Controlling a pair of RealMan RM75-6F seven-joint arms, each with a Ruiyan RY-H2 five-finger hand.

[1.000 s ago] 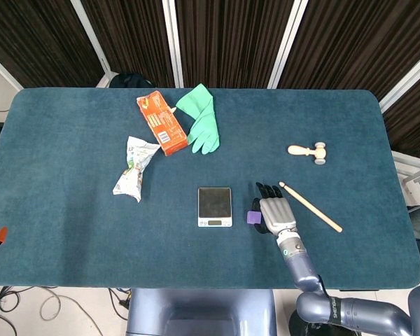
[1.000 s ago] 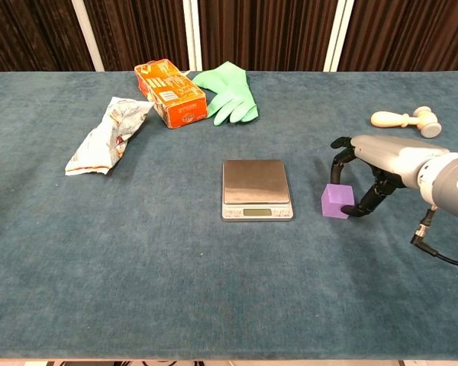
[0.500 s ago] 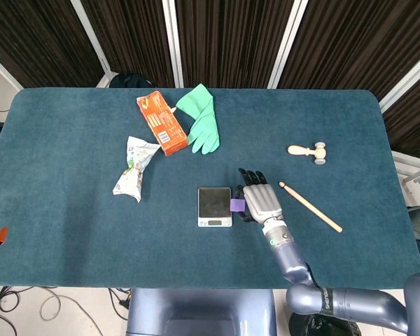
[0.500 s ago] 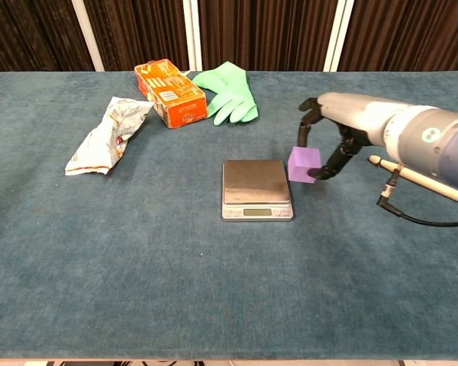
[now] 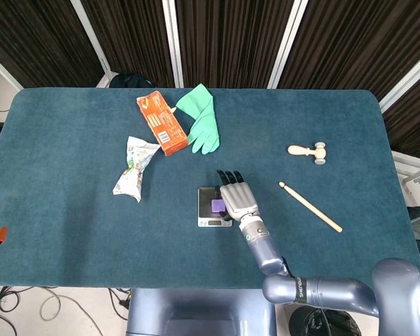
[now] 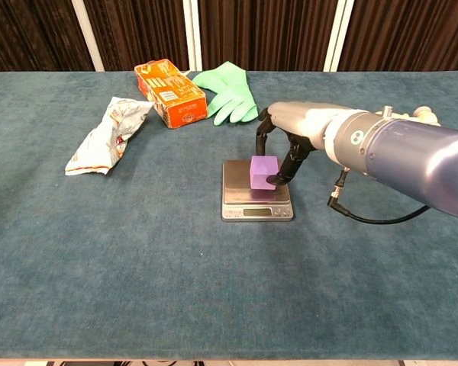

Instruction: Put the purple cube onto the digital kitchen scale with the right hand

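My right hand (image 5: 238,199) (image 6: 286,141) holds the purple cube (image 6: 262,170) (image 5: 218,206) between its fingers, right over the steel platform of the digital kitchen scale (image 6: 256,191) (image 5: 210,204). The cube sits low over the right half of the platform; I cannot tell whether it touches the plate. In the head view the hand covers the scale's right edge and a small part of the cube. Only the tip of my left hand shows, at the left edge of the head view.
An orange box (image 5: 161,122), a green rubber glove (image 5: 201,117) and a crumpled snack bag (image 5: 134,166) lie behind and left of the scale. A small wooden mallet (image 5: 308,150) and a wooden stick (image 5: 309,206) lie to the right.
My right hand has lifted the purple cube off the cloth at the right and carried it leftwards, from beside the scale to above its platform.
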